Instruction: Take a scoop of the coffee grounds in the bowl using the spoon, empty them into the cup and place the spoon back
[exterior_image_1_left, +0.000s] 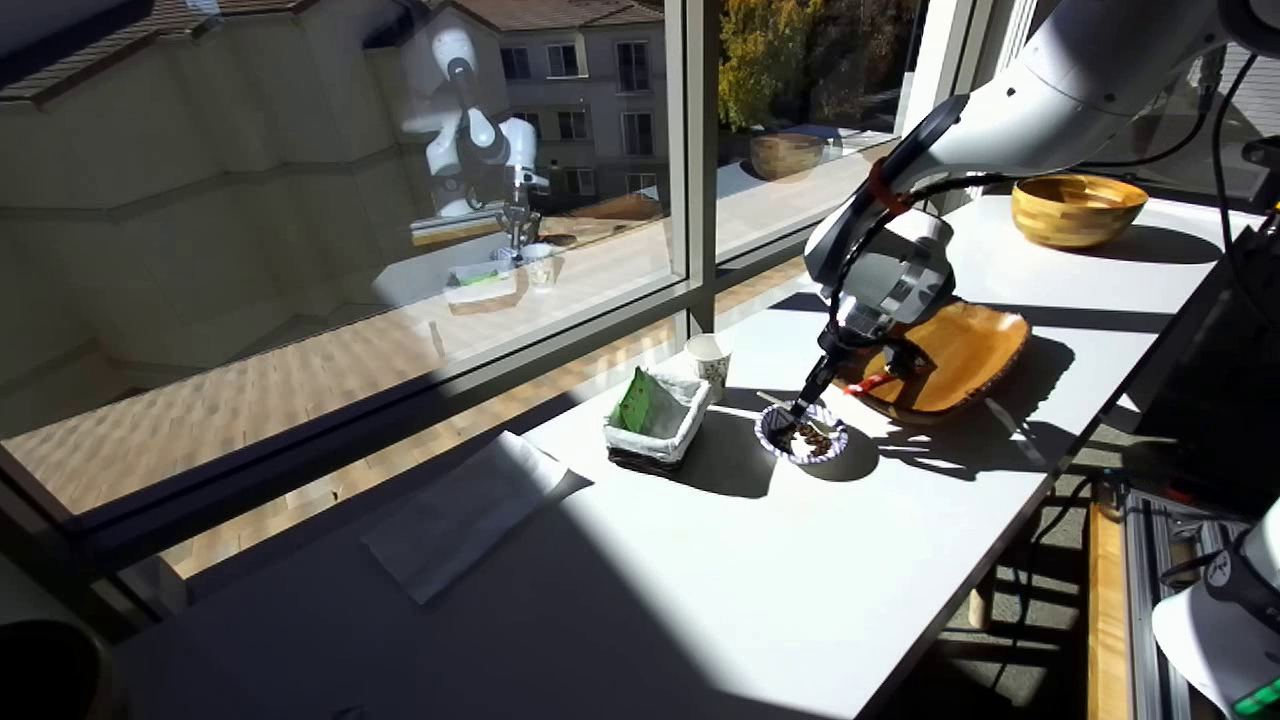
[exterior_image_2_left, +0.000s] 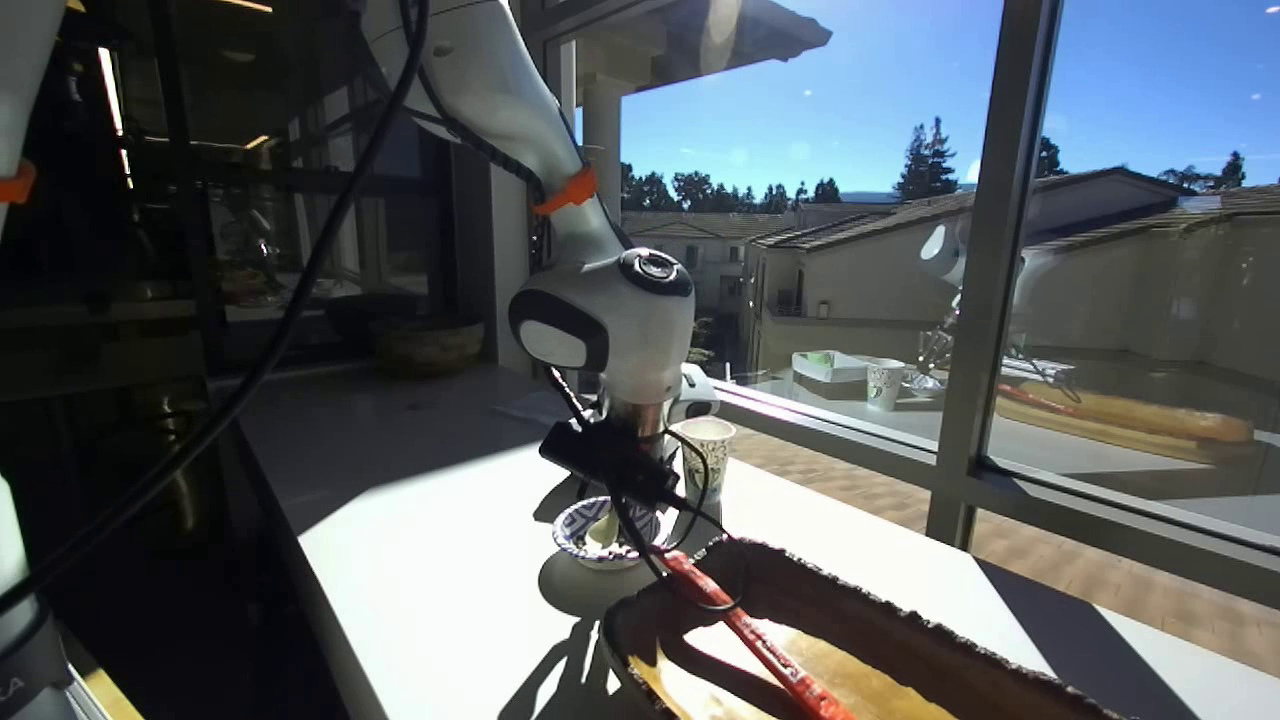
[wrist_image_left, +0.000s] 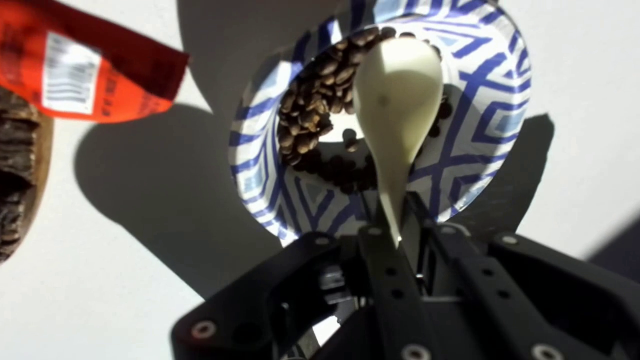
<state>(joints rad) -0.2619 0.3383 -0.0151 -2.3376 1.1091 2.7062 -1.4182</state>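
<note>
Grasps a cream-coloured spoon (wrist_image_left: 397, 95) by its narrow handle in the Robotiq gripper (wrist_image_left: 392, 205), with the jaws clenched on it from both sides. Points the spoon's head toward the inside of a blue-patterned paper bowl (wrist_image_left: 480, 125), likely to put it back without knocking the rim. Within the paper bowl, ringed around a bare patch of its bottom: coffee beans (wrist_image_left: 305, 115), seemingly whole rather than ground. No beans visible on the spoon; impossible to tell whether in contact with those below. Best read as the putting-back step, with the spoon about to be let go.

Near the paper bowl, upright: a patterned paper cup (exterior_image_1_left: 712, 370), presumably placed close to shorten the carry and limit spills. Also near it, in both exterior views: a bark-edged wooden tray (exterior_image_1_left: 970, 350), with a red packet (wrist_image_left: 120, 85) laid across and poking past its edge toward the paper bowl; easily brushed, perhaps, when lifting away. On the paper bowl's opposite side, in an exterior view: a lined basket (exterior_image_1_left: 650, 447), with a green sheet (exterior_image_1_left: 635, 402) tucked in, probably parked off the scooping path. Farther that way: a white paper sheet (exterior_image_1_left: 475, 515), flat. Well apart from the paper bowl: a round wooden bowl (exterior_image_1_left: 1070, 225), likely unneeded.
</note>
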